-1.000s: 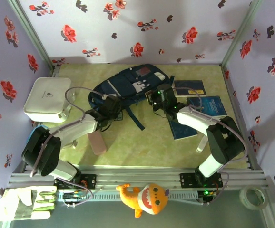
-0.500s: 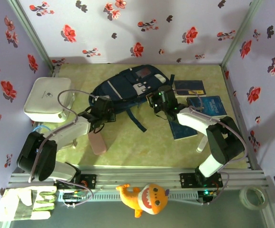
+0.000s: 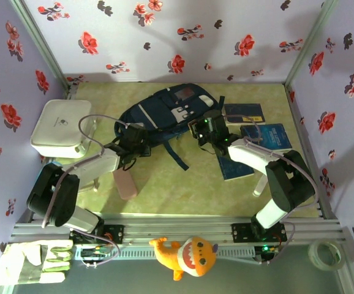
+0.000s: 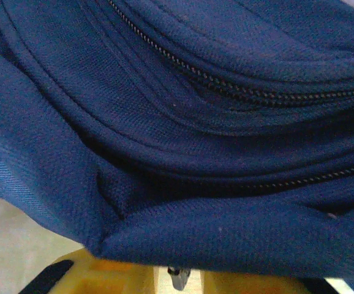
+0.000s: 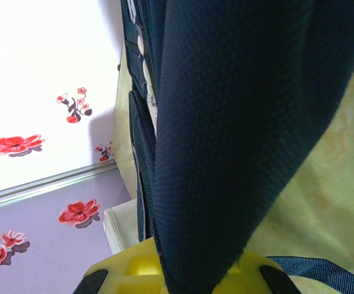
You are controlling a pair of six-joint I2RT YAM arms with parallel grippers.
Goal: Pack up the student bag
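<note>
The yellow-green tabletop (image 3: 183, 184) carries everything. The student bag (image 3: 165, 110), navy with white trim, lies flat at the tabletop's far middle, with a dark strap trailing toward the near side. A white rounded box (image 3: 57, 128) sits well to its left. Three blue books (image 3: 275, 136) lie to the right of the bag. A small pink flat item (image 3: 126, 184) rests near the left arm. The right claw (image 3: 203, 127) is pressed together, pinching a band of the bag's navy fabric at its right edge. The left claw (image 3: 135, 135) sits against the bag's left end; fabric drapes over its yellow fingers (image 4: 122, 275), so I cannot tell whether it grips.
</note>
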